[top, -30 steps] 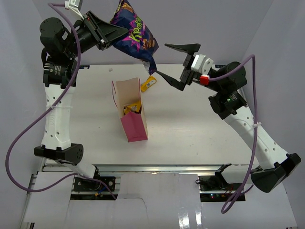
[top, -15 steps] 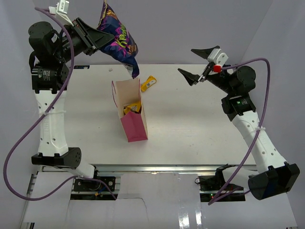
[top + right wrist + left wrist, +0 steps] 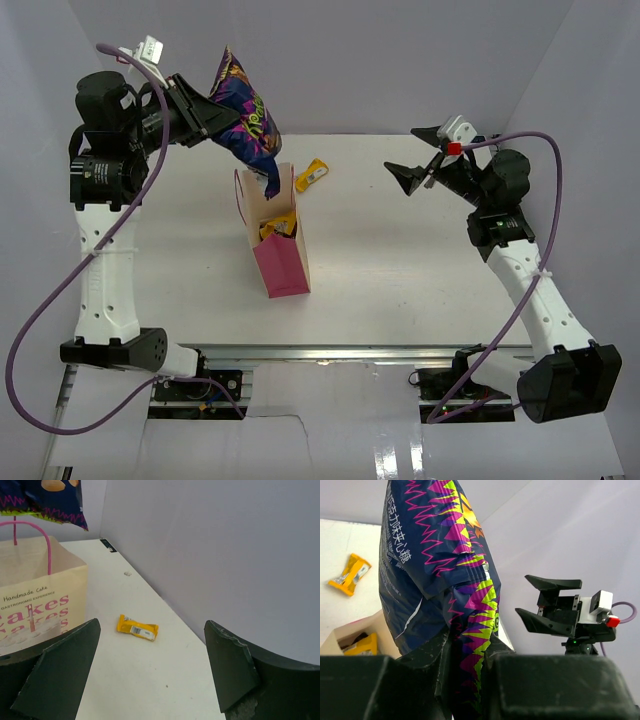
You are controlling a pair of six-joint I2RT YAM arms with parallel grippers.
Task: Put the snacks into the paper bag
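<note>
My left gripper (image 3: 205, 115) is shut on the purple-blue chip bag (image 3: 245, 115), which hangs with its lower corner at the open mouth of the pink paper bag (image 3: 278, 255). The chip bag fills the left wrist view (image 3: 435, 565), pinched between my fingers. Yellow bars (image 3: 277, 226) lie inside the paper bag. One yellow bar (image 3: 312, 176) lies on the table behind the bag, also in the right wrist view (image 3: 137, 628). My right gripper (image 3: 418, 160) is open and empty, raised at the right. The dark-brown bar is not clearly visible.
The white table (image 3: 400, 260) ends at grey walls on the back and sides. Purple cables hang from both arms. The paper bag's printed side (image 3: 35, 612) faces the right wrist camera.
My left gripper has lowered the chip bag from high above toward the paper bag's mouth. My right gripper has drawn back to the right, away from the chip bag.
</note>
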